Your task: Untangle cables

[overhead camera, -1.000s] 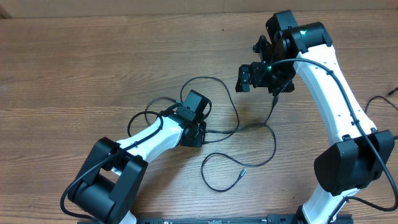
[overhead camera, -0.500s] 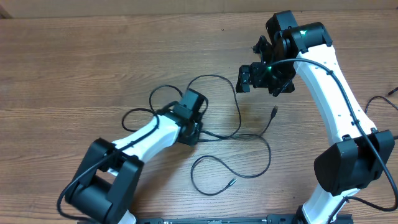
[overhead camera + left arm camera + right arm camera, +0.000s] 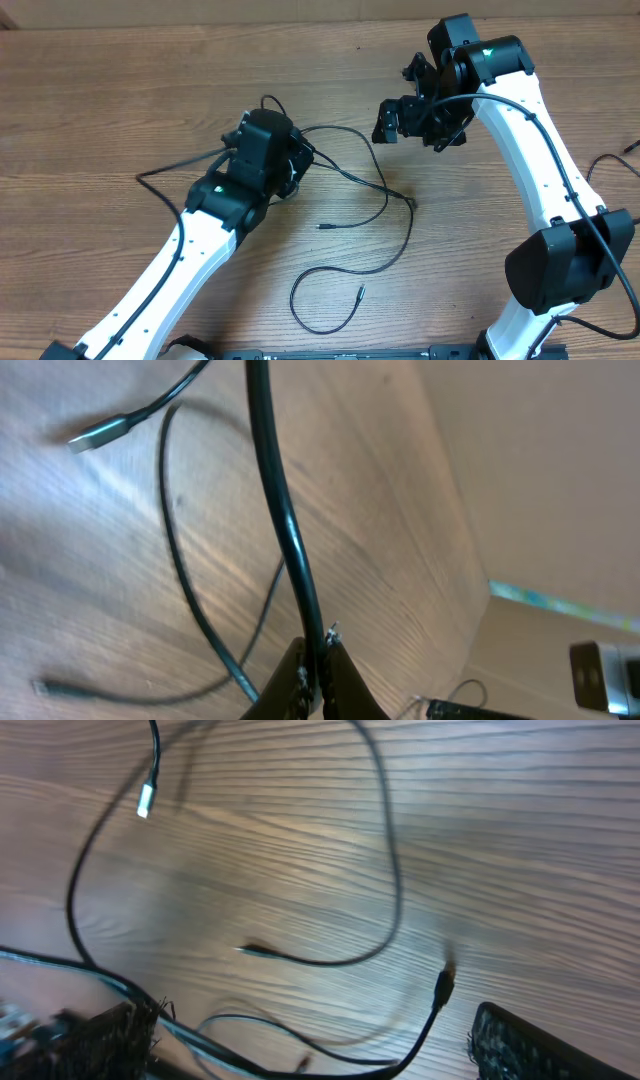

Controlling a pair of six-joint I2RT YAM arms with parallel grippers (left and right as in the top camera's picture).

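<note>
Toward the left of the table (image 3: 120,100), the left jaws are clenched on one strand of the cables (image 3: 287,530). From that pinch the cords trail rightward in loose, crossing loops, with their plugs lying nearer the robot. Farther right, the right jaws hang spread and empty above the wood, near the loops' far side. They seem best placed to take a free strand, with open room around.
</note>
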